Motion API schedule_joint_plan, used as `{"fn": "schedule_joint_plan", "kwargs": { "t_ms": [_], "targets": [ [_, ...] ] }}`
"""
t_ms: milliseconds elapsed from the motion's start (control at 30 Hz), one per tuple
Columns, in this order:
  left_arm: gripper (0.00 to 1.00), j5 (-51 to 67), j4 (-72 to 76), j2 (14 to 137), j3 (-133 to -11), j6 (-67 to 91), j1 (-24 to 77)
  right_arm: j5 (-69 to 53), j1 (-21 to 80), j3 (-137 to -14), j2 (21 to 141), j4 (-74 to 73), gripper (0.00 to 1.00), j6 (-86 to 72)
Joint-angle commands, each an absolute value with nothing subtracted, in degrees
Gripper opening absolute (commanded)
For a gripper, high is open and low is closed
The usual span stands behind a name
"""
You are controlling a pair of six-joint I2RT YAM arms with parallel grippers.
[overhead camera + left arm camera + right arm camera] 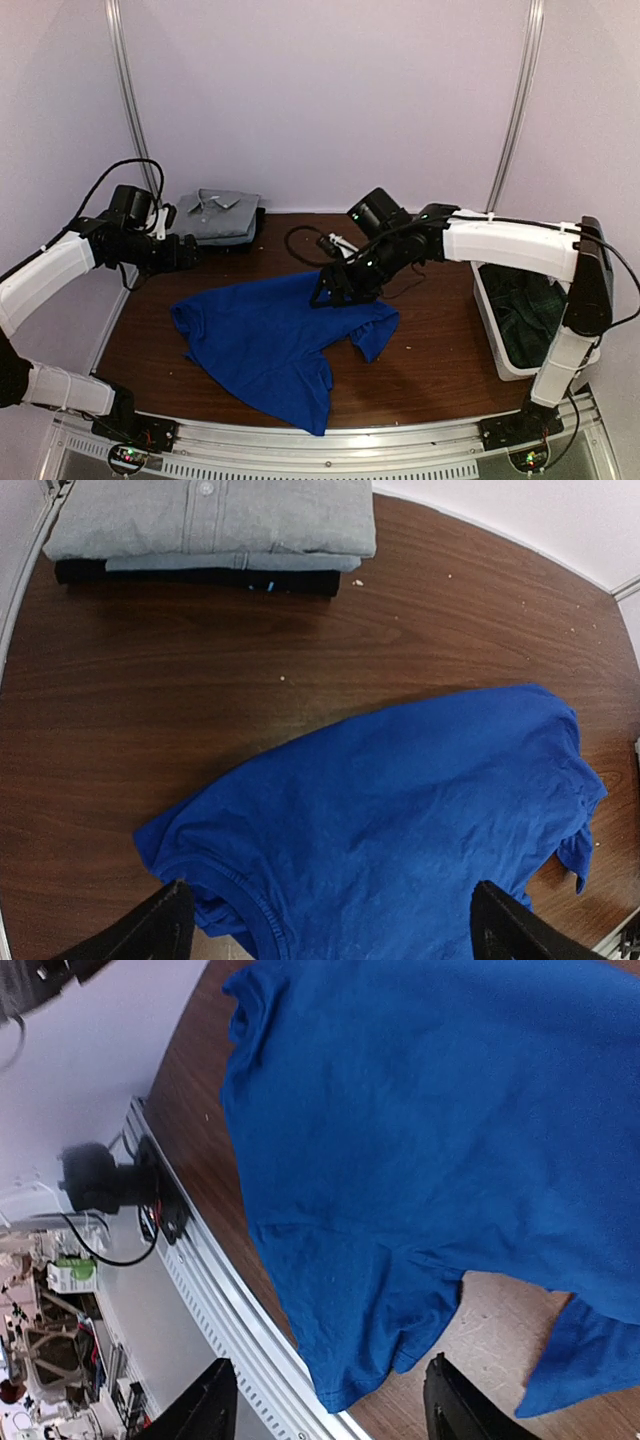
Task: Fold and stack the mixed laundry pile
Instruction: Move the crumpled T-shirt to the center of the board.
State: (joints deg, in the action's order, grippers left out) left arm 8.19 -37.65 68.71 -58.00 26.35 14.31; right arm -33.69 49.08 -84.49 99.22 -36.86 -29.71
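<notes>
From my station I see the royal-blue shirt (270,345) lying loose and rumpled across the middle of the wooden table (440,345), one corner reaching down toward the near edge and a sleeve sticking out on its right side. My right gripper (330,1360) hangs over the far right edge of that shirt. In the right wrist view its fingers (215,1405) stand moderately apart with blue cloth and bare table below them and nothing pinched between. My left gripper (330,885) sits at the far left, just beside the folded stack (218,218), spread wide and holding nothing. Its camera looks down on the shirt's collar end. In the stack, a light grey button shirt (215,205) lies on top with a black piece (200,578) under it, pushed against the far left corner. At the right, a dark green-black garment (525,310) sits crumpled inside the white bin (487,315), well apart from the blue shirt.
</notes>
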Motion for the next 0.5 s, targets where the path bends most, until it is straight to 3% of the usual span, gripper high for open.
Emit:
{"fn": "schedule_joint_plan", "kwargs": {
  "t_ms": [0, 133, 467],
  "targets": [
    [0.98, 8.06, -38.31, 66.89, -56.02, 28.98, 14.24, -35.83, 55.79, -87.80, 108.01, -34.55, 0.65, -29.68],
    [0.98, 7.62, -39.38, 67.21, -56.13, 30.43, 14.24, -36.71, 58.91, -91.35, 116.04, -34.19, 0.64, -30.64],
    [0.98, 8.65, -42.27, 66.98, -57.22, 29.92, 13.40, -32.24, 55.62, -84.45, 121.95, -36.12, 0.64, -29.68]
  ]
}}
